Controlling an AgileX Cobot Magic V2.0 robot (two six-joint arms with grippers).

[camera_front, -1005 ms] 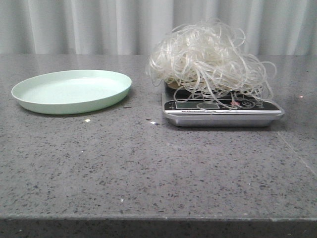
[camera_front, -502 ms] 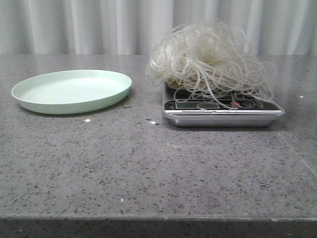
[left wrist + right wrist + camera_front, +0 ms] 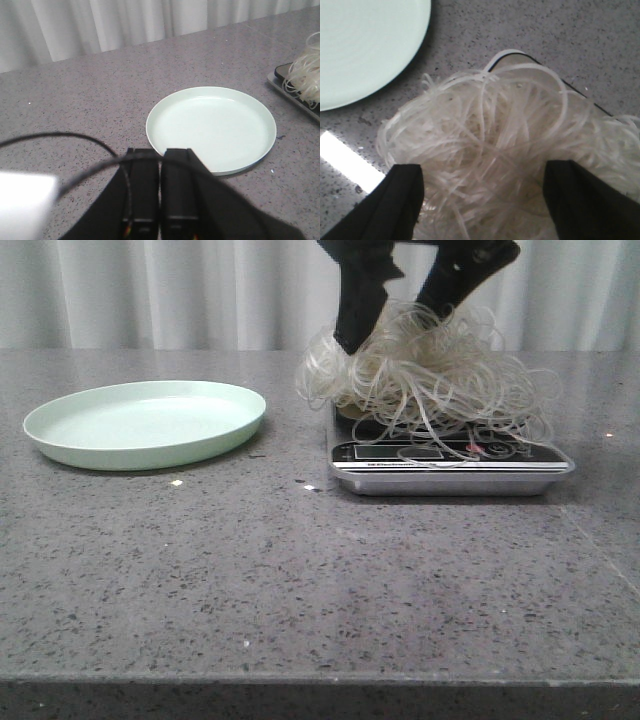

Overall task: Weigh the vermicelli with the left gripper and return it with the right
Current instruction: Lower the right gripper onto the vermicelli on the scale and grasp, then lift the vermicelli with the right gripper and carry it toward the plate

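A: From the front, where is the vermicelli (image 3: 425, 375)?

B: Heaped on the kitchen scale (image 3: 450, 462), a flat silver slab with a dark glossy top. The right gripper (image 3: 425, 300) straddles the tangle from above, jaws spread wide, one dark finger at each side, holding nothing yet. I'd judge that spread is meant to take in the whole fluffy mass for the return.

A: And the pale green plate (image 3: 60, 445)?

B: Empty, smooth and shallow, well to the left on the speckled grey stone table (image 3: 300, 580).

A: The left wrist view?

B: The left gripper (image 3: 160, 200) has its fingers pressed together on nothing, parked near the plate (image 3: 155, 135); noodle loops (image 3: 305, 75) show at the edge.

A: The right wrist view?

B: Thin, translucent, springy strands (image 3: 490, 150) fill the gap between both fingers (image 3: 402, 200); the plate's rim (image 3: 417, 35) lies close by.
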